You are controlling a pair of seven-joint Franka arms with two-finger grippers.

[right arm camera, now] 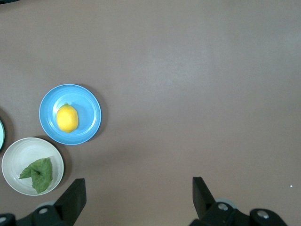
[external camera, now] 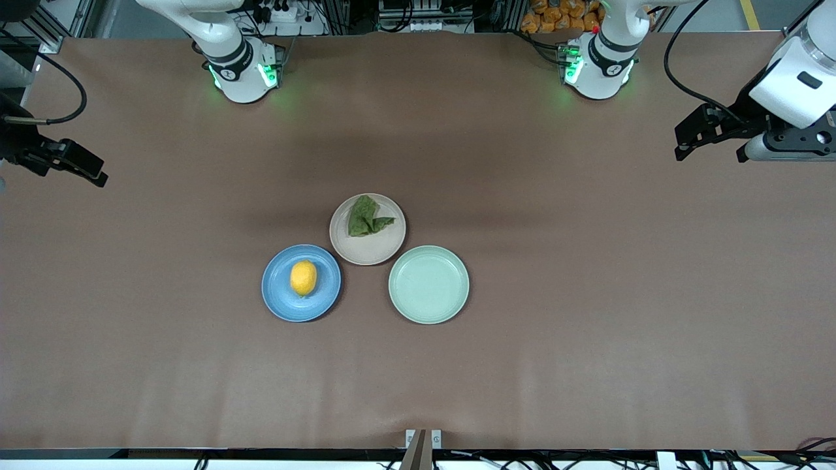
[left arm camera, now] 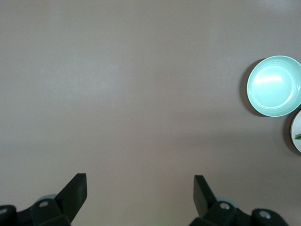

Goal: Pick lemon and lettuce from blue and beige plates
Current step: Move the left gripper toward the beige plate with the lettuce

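Waiting wide-jawed and empty over the table's ends, left gripper (external camera: pixel 708 140) and right gripper (external camera: pixel 68 164) have picked nothing: lemon (external camera: pixel 303 277) sits on the blue plate (external camera: pixel 274 301), lettuce (external camera: pixel 367 217) on the beige plate (external camera: pixel 379 251).

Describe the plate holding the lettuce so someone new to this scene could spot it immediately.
Three plates cluster mid-table. The beige plate is the one farthest from the front camera, near the blue plate and beside the mint-green plate. It alone is pale pinkish-beige and carries the dark green lettuce; the blue one holds a lemon, the green one nothing.
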